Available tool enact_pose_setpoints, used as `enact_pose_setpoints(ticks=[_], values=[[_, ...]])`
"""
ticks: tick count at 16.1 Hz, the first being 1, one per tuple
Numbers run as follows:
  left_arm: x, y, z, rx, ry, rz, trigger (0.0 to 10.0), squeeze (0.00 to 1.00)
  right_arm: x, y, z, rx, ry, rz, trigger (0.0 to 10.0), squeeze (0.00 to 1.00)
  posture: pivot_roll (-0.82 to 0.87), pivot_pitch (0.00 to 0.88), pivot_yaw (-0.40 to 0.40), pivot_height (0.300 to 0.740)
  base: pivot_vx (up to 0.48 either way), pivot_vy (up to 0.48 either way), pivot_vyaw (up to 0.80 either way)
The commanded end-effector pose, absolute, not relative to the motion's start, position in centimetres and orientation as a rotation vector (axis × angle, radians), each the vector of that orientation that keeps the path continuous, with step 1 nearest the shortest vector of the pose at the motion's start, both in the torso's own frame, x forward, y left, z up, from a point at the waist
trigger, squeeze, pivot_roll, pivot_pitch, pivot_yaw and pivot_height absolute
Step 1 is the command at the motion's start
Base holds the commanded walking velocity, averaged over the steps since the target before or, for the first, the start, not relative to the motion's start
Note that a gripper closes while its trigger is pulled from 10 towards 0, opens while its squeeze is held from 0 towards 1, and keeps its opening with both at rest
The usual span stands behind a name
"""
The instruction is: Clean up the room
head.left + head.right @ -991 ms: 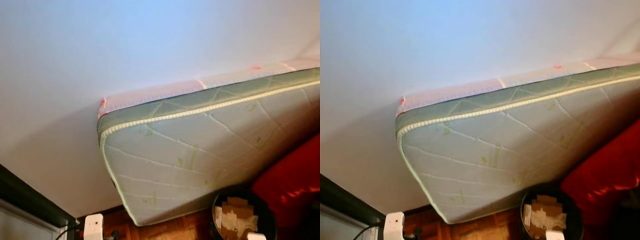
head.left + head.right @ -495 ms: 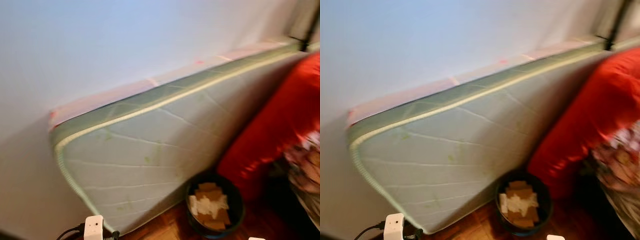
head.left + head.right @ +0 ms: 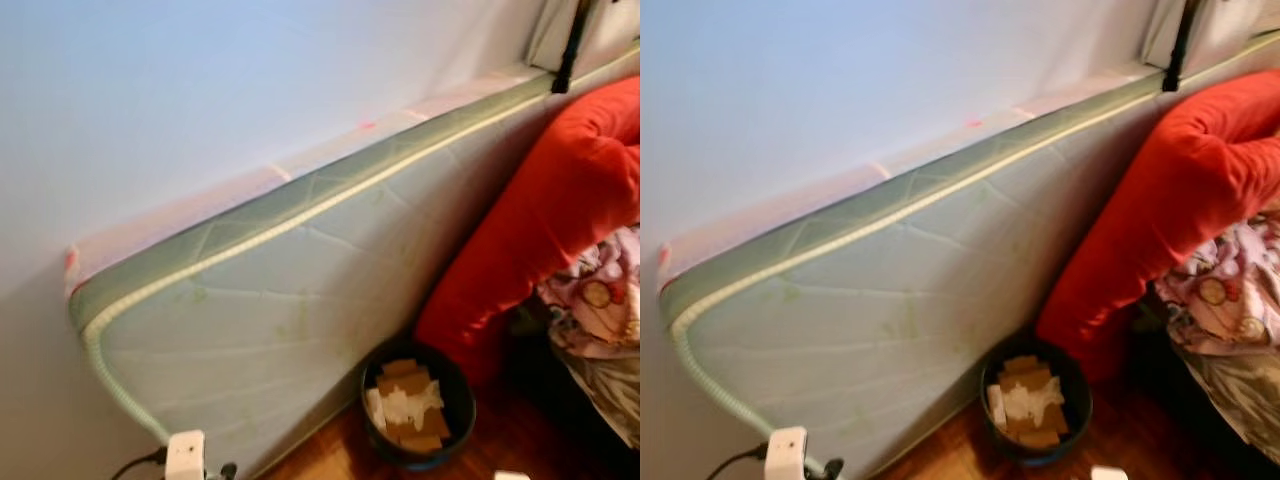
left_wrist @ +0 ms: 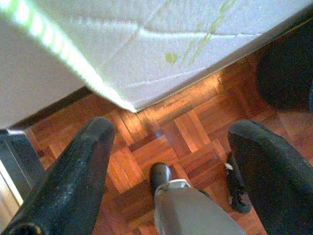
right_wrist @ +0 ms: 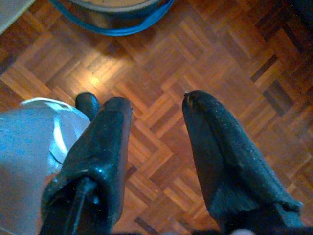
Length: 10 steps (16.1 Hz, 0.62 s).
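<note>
A dark round bin (image 3: 418, 410) holding brown and white paper scraps stands on the parquet floor (image 3: 520, 435) at the foot of a leaning mattress (image 3: 290, 300). My left gripper (image 4: 171, 166) hangs open over the floor near the mattress's lower corner (image 4: 122, 100), nothing between its fingers (image 4: 83, 171). My right gripper (image 5: 156, 105) is also open and empty above the parquet, with a blue-rimmed round container (image 5: 115, 12) just beyond its fingertips (image 5: 117, 117).
The pale green quilted mattress rests on its edge against the white wall (image 3: 200, 90). A big red cushion (image 3: 540, 210) leans beside the bin, with patterned bedding (image 3: 600, 310) to its right. A black pole (image 3: 570, 45) stands at the top right.
The camera has swung to the right, so the mattress slid left and the bin, red cushion and bedding came further into view. No object has moved on its own.
</note>
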<state>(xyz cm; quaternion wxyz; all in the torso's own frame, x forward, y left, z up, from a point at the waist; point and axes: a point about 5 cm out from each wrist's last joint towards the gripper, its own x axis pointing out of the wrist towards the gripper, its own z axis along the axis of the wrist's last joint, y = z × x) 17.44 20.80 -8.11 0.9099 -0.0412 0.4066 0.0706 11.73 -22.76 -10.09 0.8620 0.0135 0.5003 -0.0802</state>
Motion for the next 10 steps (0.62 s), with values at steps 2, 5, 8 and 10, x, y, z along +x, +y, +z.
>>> enact_pose_setpoints(ticks=[2, 5, 8, 10], values=[[13.40, 23.45, -9.48, 0.025, 1.052, 0.132, 10.0, 0.00, 13.93, -21.29, -9.87, 0.164, 1.097, -0.127, 10.0, 0.00, 0.05, 0.000, -0.013, 0.740, 0.000, 0.000, -0.77], [13.36, 23.44, -9.49, 0.018, 1.051, 0.137, 10.0, 0.00, 13.91, -21.34, -9.87, 0.163, 1.098, -0.127, 10.0, 0.00, 0.04, 0.000, -0.016, 0.740, 0.000, 0.000, -0.77], [13.26, 23.76, -9.44, 0.014, 1.049, 0.143, 10.0, 0.00, 13.95, -21.43, -9.84, 0.159, 1.096, -0.125, 10.0, 0.00, 0.05, 0.000, -0.022, 0.740, 0.000, 0.000, -0.77], [13.08, 24.19, -9.38, 0.006, 1.047, 0.155, 10.0, 0.00, 14.01, -21.52, -9.80, 0.163, 1.088, -0.138, 10.0, 0.00, 0.05, 0.000, -0.024, 0.740, 0.000, 0.000, -0.23]])
